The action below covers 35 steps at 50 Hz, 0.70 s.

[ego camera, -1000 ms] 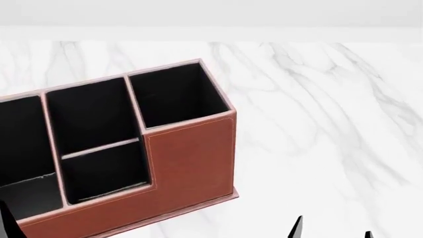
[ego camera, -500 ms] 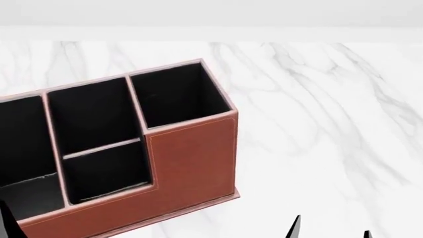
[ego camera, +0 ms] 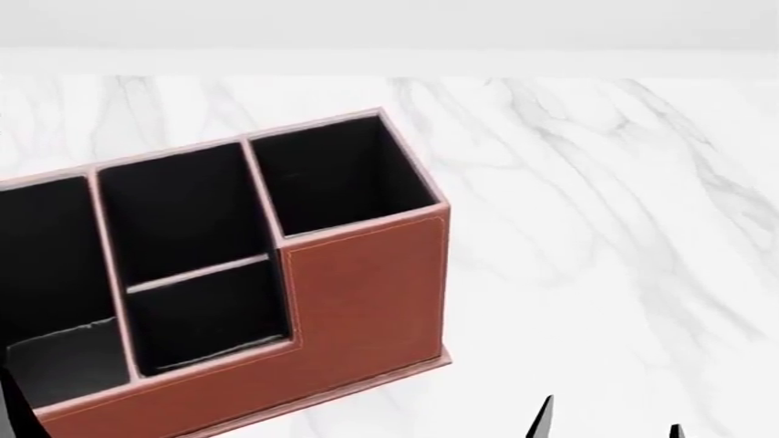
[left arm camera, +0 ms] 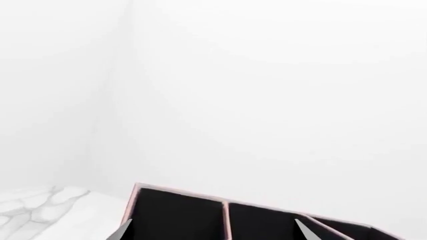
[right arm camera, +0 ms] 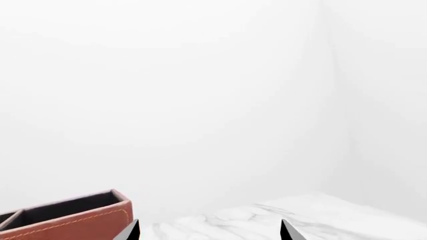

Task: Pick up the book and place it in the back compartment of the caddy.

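Note:
The reddish-brown caddy stands on the white marble table at the left of the head view, its black-lined cells showing no contents. It also shows in the left wrist view and in the right wrist view. The book is out of view. My right gripper is open and empty at the bottom edge, right of the caddy; it also shows in the right wrist view. My left gripper is open and empty, its fingertips wide apart in front of the caddy's cells. A dark fingertip shows at the bottom left.
The marble table runs to a far edge against a plain white wall. Bare marble lies right of the caddy and behind it.
The caddy has shifted slightly right in the head view. My right fingertips stay at the bottom edge.

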Available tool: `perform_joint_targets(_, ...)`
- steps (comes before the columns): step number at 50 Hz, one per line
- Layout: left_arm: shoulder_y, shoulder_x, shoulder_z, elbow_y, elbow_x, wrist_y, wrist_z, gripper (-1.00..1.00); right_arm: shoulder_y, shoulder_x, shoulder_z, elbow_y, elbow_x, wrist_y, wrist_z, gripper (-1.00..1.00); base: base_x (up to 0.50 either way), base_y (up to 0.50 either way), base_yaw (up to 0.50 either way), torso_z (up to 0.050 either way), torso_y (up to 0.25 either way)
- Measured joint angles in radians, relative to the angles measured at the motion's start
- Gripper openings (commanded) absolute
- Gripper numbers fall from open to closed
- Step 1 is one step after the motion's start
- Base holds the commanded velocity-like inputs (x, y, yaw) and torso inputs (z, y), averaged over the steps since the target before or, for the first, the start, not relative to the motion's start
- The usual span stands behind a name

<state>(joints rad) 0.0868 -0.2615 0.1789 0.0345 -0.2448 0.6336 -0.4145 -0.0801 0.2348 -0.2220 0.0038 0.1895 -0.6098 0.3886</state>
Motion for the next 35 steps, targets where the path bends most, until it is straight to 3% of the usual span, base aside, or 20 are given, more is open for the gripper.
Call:
perform_joint_targets(17,-0.001,-0.004,0.004,0.001,0.000,0.000,-0.005,1.00,0.001,0.003,-0.005,0.001,-0.006,0.001,0.010,1.00,0.00,0.04,0.00,0.000,0.000)
perform_joint_targets(35,-0.002,-0.008,0.007,-0.002,-0.001,0.003,-0.009,1.00,0.002,0.007,-0.012,0.003,0.000,-0.006,0.012,1.00,0.00,0.21,0.00,0.000,0.000)
